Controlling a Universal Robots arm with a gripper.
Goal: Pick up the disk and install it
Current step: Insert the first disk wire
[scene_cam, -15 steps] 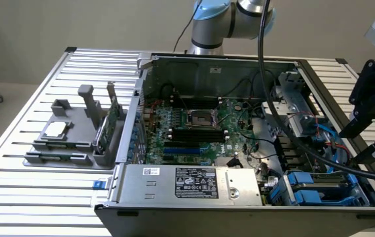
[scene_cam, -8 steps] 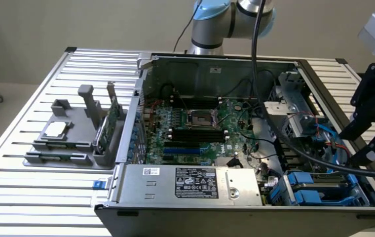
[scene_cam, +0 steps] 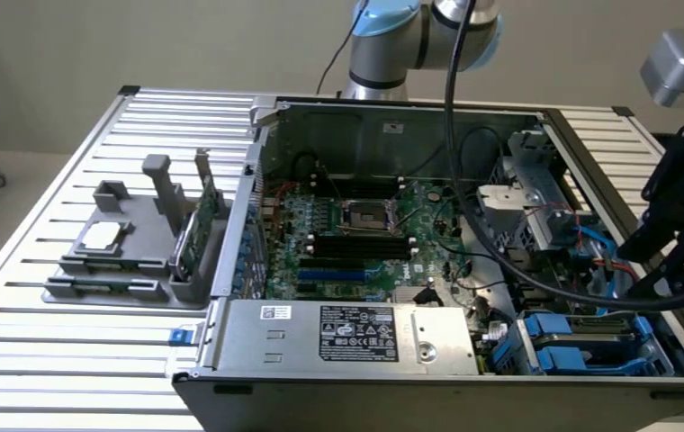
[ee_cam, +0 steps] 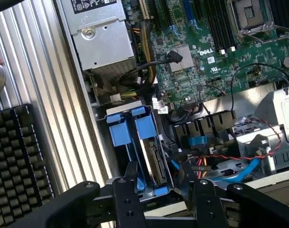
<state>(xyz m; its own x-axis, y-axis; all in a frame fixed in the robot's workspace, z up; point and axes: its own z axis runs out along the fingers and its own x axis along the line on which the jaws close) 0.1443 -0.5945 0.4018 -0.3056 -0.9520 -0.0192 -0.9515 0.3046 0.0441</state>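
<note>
Disk (ee_cam: 145, 128) on edge in its bay (ee_cam: 169, 176), blue carrier frame, grey metal side, gripper (ee_cam: 158, 173) spread apart above it

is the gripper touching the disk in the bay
Cannot tell. In the wrist view the open gripper straddles the disk, one finger overlapping its blue edge, but neither contact nor a gap shows plainly there.

Wide-apart jaws near slotted disk (ee_cam: 147, 128)
</note>
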